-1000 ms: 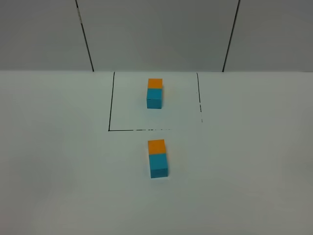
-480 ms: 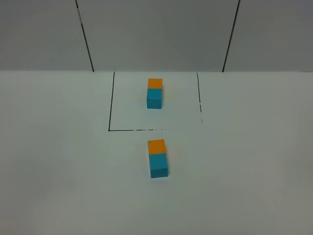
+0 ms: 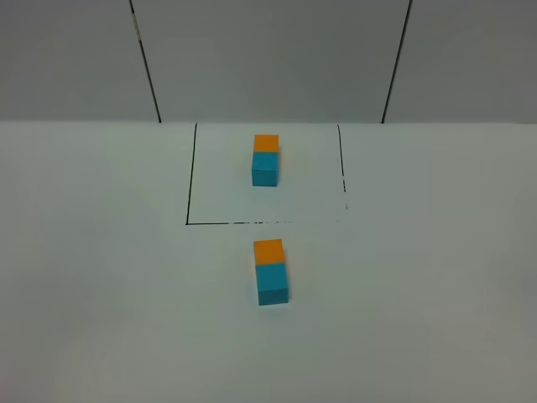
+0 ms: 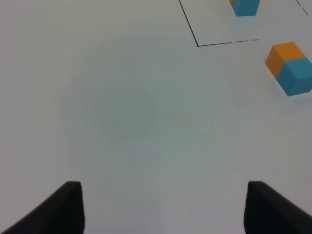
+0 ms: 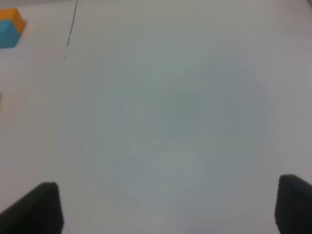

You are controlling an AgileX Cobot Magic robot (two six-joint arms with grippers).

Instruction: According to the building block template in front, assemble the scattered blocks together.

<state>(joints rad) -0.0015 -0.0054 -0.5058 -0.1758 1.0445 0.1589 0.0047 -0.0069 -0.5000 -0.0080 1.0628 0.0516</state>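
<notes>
The tabletop (image 3: 101,277) is a smooth, matte white surface, backed by pale grey wall panels split by thin dark seams. Above the centre of the high view, a thin black outline (image 3: 190,176), broken into dashes along its near and right sides, frames the template (image 3: 265,159): an orange cube touching a cyan cube, both plain-faced and sharp-edged, orange at the far end. Just below the outline's near line, at the centre of the frame, lie the loose blocks: the orange block (image 3: 268,250) and the cyan block (image 3: 272,284), the same matte cubes, pressed face to face in a line with orange at the far end, matching the template's order. In the left wrist view the pair shows at the upper right, orange (image 4: 282,56) against cyan (image 4: 296,76), with the outline's corner beside them. The left gripper (image 4: 163,207) shows only two black, wedge-shaped tips at the bottom corners of its view; its jaws stand wide apart over bare tabletop, holding and touching nothing. The right gripper (image 5: 168,204) looks the same: dark tips at the bottom corners, jaws spread wide, nothing between them, with the template at the upper left of its blurred view.
</notes>
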